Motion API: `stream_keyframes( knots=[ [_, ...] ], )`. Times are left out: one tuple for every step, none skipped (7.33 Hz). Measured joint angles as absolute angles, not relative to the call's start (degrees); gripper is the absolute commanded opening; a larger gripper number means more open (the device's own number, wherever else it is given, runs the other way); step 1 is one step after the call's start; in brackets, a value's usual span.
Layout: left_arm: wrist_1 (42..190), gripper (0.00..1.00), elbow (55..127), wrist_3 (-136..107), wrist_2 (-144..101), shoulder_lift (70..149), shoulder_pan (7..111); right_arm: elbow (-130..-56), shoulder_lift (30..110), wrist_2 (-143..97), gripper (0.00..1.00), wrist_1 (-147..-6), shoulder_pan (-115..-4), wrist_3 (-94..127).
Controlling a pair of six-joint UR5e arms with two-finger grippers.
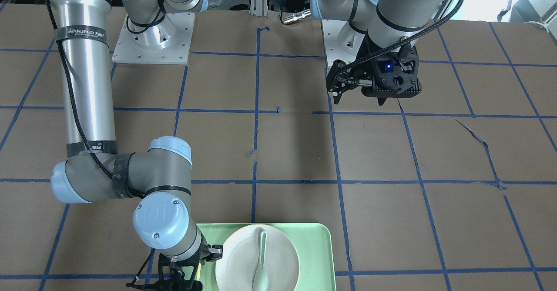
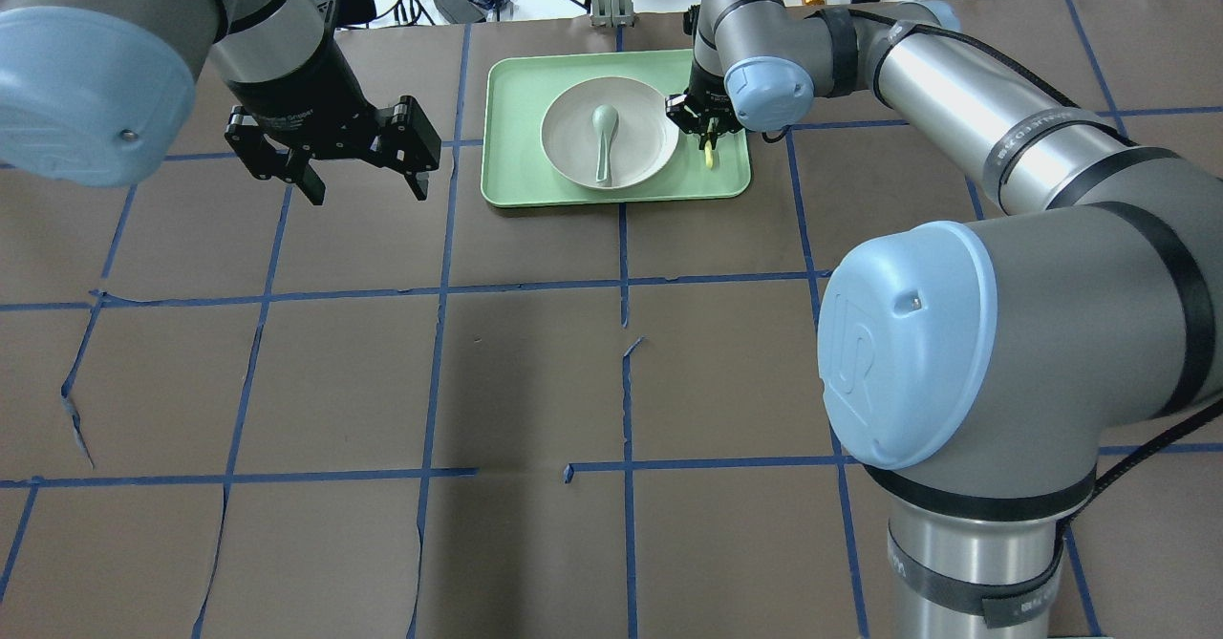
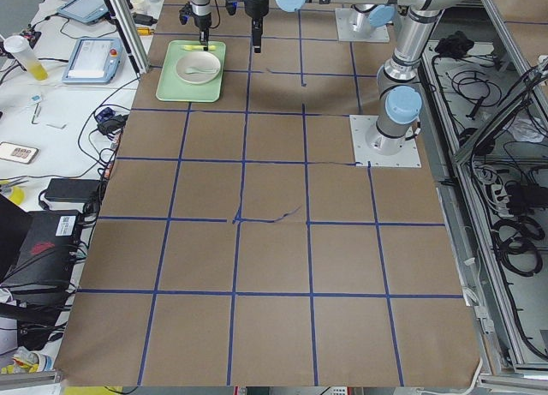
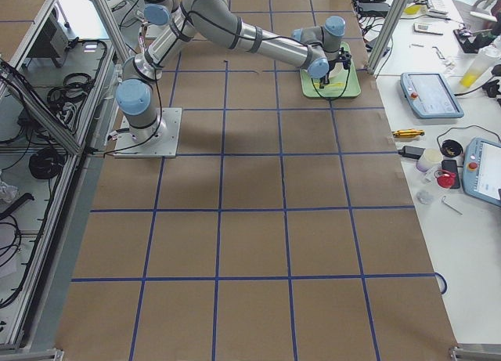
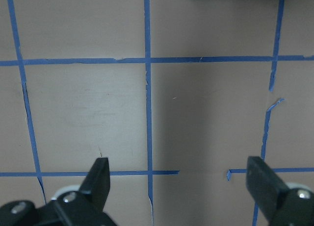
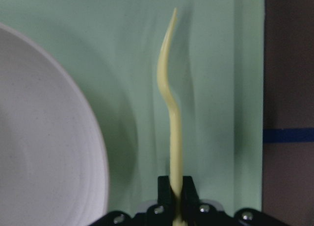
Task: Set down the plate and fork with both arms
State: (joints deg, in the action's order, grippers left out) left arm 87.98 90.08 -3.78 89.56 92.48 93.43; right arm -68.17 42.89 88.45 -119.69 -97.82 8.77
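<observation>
My left gripper (image 2: pixel 368 190) hangs above the brown table (image 2: pixel 535 372) with its jaws spread wide and nothing between them. Under them I see only paper and blue tape lines (image 5: pixel 147 88). In the overhead view, the green tray (image 2: pixel 516 181) lies off to the right of these jaws, clear of them.

The plate (image 2: pixel 573 157) sits on the tray, between my two grippers and far closer to the right one. A grey-green spoon (image 2: pixel 604 138) lies in the plate's hollow.

My right gripper (image 6: pixel 176 187) is over the tray's strip just beside the plate's rim, jaws pinched narrow on the handle end of the fork (image 6: pixel 169 88). The fork runs straight out ahead of the fingers, edge-on to my wrist camera, with the plate curving away on its left. I cannot tell whether its tip touches the tray.
</observation>
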Motion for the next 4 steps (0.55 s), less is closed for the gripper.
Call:
stream_keyframes(
  knots=[
    [87.98, 1.00, 90.04, -3.78, 89.56, 92.49, 93.43, -68.36, 42.92, 88.43, 1.00, -119.70, -97.82, 8.27],
    [87.98, 1.00, 90.03, -3.78, 89.56, 92.50, 93.43, -68.45, 42.98, 88.44, 1.00, -119.71, -97.82, 7.47],
    [87.98, 1.00, 90.05, -3.78, 89.56, 92.52, 93.43, -68.46, 43.17, 88.57, 1.00, -119.69, -97.82, 6.42],
    [87.98, 1.00, 90.06, -3.78, 89.56, 92.54, 93.43, -68.47, 43.61, 88.87, 1.00, -119.63, -97.82, 5.28]
  ],
)
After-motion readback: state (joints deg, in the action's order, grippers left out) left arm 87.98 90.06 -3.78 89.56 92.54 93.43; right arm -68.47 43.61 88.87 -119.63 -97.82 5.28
